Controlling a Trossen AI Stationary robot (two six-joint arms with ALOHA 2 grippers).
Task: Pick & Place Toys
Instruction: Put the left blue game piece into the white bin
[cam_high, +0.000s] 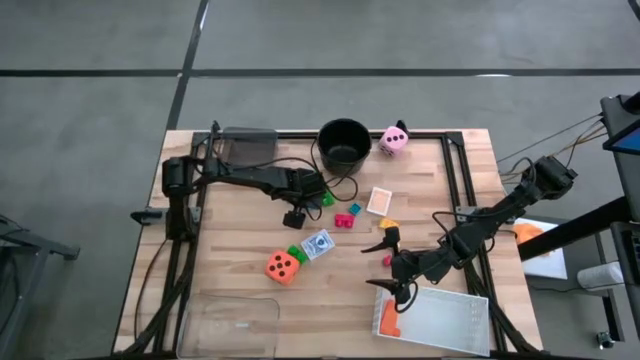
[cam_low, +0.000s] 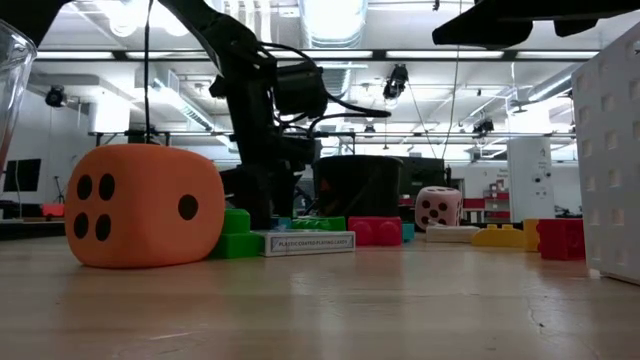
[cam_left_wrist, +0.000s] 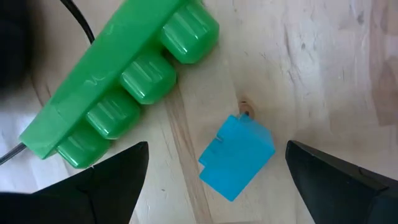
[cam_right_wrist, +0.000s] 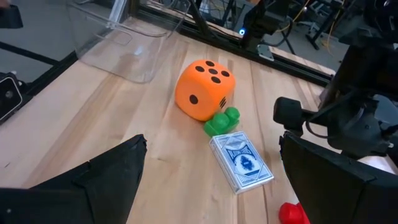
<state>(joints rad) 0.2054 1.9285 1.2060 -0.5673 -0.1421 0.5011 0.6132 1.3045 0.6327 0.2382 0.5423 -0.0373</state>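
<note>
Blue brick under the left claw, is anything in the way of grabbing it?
Nothing visible blocks it. The left gripper is open right above the blue brick, one finger on each side. The long green brick lies beside it without touching, and looks to be outside the fingers.

Brick (cam_right_wrist: 221, 122) between die (cam_right_wrist: 204, 89) and card deck (cam_right_wrist: 241, 162) — touching die.

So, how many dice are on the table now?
2. The orange die lies near the front, beside a green brick. The pink die sits at the back, right of the black bucket.
</note>
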